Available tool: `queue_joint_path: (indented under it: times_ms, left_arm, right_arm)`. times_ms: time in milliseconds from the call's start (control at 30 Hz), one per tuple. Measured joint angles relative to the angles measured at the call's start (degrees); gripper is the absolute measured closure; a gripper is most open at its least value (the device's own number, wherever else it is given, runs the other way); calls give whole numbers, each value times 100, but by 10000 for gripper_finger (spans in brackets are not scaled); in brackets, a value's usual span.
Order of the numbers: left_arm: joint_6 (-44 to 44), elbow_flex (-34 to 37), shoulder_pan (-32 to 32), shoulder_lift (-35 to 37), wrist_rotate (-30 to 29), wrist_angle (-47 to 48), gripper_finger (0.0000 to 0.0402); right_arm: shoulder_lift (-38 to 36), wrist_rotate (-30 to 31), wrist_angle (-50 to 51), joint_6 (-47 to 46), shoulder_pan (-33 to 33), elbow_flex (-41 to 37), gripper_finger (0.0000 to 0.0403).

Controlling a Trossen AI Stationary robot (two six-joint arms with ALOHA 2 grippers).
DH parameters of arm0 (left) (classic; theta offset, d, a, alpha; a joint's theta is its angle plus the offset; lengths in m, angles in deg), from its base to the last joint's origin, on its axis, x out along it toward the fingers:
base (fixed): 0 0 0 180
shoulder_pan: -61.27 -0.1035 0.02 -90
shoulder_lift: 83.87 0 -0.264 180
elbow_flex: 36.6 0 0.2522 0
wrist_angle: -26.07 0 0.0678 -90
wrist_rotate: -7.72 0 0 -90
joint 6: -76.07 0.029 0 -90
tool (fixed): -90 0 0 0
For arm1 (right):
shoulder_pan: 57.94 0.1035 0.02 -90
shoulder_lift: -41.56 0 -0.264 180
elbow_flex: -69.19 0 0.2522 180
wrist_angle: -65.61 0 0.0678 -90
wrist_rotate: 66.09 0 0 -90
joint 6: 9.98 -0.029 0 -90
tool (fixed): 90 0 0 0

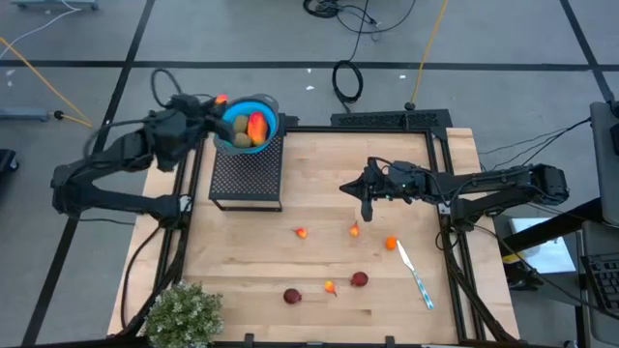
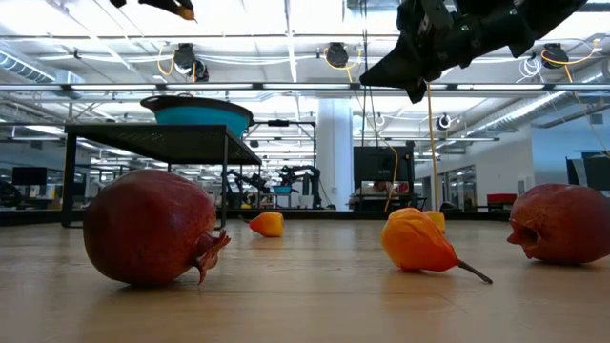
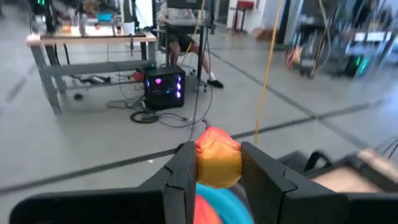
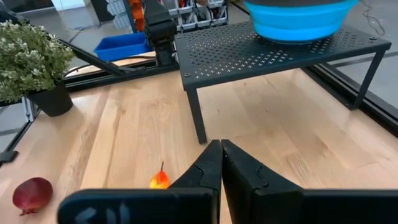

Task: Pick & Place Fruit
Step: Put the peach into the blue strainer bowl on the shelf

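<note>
fruit [image 1: 250, 130] fills the blue bowl [image 1: 269, 106]; left claw [image 3: 217, 171] grips an orange piece [image 3: 217, 158], right claw [image 4: 221, 168] closed empty.

From my right wrist view, the dark red ball [image 4: 32, 195] is wholly in view near the lower left corner, and my tool hides part of the orange bit [image 4: 159, 180]. The blue bowl [image 4: 298, 18] is cropped above.

Counter inventory: two dark red balls [image 1: 292, 296], four small orange pieces [image 1: 301, 233], one utensil [image 1: 414, 275], one plant [image 1: 184, 312], one rack [image 1: 247, 175], one blue bowl [image 1: 269, 109].
</note>
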Motion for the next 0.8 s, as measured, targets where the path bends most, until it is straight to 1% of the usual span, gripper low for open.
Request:
queue_joint_path:
  times_ms: [267, 600, 700, 800]
  left_arm:
    - [-1086, 0, -461, 506, 981, 4, 304]
    - [-2043, 0, -896, 816, 2554, -11, 304]
    - [-2250, 0, -958, 814, 2840, -13, 304]
    - [-2308, 0, -1011, 804, 2930, -12, 304]
  right_arm:
    - [0, -2, 22, 0, 0, 0, 403]
    - [0, -15, 22, 0, 0, 0, 403]
    - [0, -19, 22, 0, 0, 0, 403]
    - [0, -19, 22, 0, 0, 0, 403]
